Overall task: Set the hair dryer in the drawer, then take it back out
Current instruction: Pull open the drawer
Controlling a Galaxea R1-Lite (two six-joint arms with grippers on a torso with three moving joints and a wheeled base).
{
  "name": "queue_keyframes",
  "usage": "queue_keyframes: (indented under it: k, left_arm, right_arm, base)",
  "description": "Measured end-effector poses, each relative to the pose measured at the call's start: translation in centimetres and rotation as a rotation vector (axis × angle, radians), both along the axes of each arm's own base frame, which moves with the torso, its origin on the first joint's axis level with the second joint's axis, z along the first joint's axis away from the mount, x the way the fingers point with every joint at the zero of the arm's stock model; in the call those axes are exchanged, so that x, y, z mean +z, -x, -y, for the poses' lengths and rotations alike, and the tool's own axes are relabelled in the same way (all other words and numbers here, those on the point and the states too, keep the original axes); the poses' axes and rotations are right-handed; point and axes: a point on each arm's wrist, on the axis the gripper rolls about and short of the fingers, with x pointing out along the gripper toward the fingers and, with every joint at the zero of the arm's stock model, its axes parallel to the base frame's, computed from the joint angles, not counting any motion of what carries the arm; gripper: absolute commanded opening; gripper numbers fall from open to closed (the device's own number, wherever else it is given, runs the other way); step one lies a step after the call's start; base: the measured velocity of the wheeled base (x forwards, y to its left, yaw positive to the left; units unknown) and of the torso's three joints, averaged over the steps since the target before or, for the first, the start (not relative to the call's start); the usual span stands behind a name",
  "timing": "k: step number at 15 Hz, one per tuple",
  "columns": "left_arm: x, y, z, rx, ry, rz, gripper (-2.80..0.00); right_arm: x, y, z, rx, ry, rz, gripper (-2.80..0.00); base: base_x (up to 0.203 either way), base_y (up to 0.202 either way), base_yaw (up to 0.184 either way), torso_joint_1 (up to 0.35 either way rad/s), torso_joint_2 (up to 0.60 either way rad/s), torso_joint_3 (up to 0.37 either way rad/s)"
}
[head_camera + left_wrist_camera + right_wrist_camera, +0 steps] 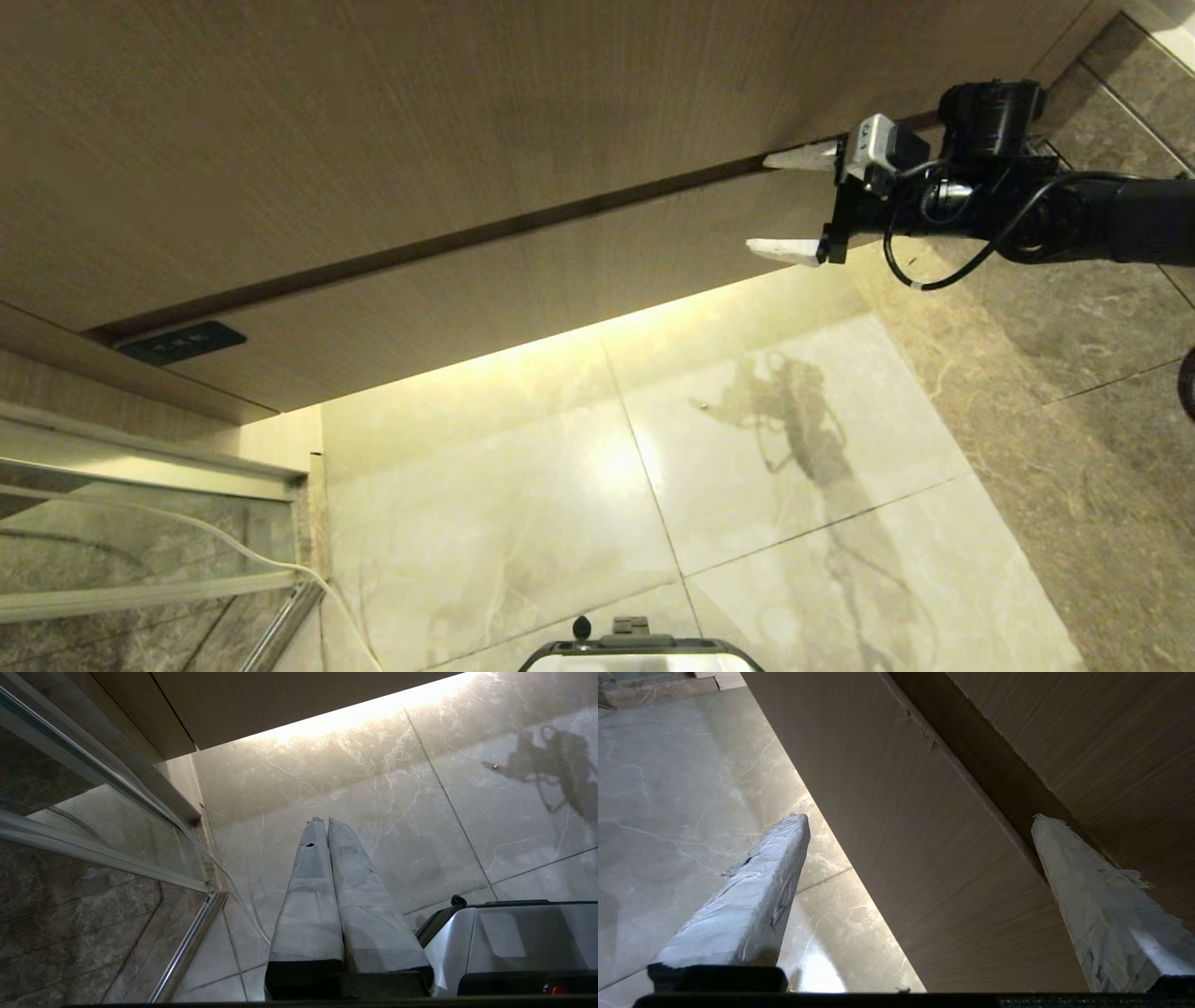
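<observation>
You face a pale marble tiled floor (794, 448), glowing under the vanity; a white cord (280, 560) trails beside it.

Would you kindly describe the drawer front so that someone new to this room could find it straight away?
Start at the wood-grain vanity above the lit marble floor. The drawer is its lowest, narrower band, under a dark horizontal gap. Unlike the taller plain panel above, it carries a small dark label at one end, and the right gripper hovers open at the other.
</observation>
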Motion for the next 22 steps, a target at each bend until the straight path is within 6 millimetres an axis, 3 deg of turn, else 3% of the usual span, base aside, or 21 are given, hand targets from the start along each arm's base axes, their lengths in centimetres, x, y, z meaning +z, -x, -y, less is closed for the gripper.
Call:
queue_keyframes:
  k: [13,19,22]
  left_arm:
    - [0.0,0.0,0.0,-0.001,0.000,0.000,-2.80]
    - [0.0,0.0,0.0,0.000,0.000,0.000,-2.80]
    - [0.0,0.0,0.0,-0.001,0.000,0.000,-2.80]
  right_arm:
    - [-1.2,-1.5,-0.7,-0.016,-0.006,0.066,0.00]
    - [-2.7,-2.2,-0.8,-0.036,-0.005,-0.007,0.00]
    - [-3.6,-2.0,-0.7,-0.046,-0.017,-0.155,0.00]
  base:
    - [0.000,0.000,0.000,0.000,0.00,0.000]
    - [0.000,0.000,0.000,0.000,0.00,0.000]
    - [0.000,0.000,0.000,0.000,0.00,0.000]
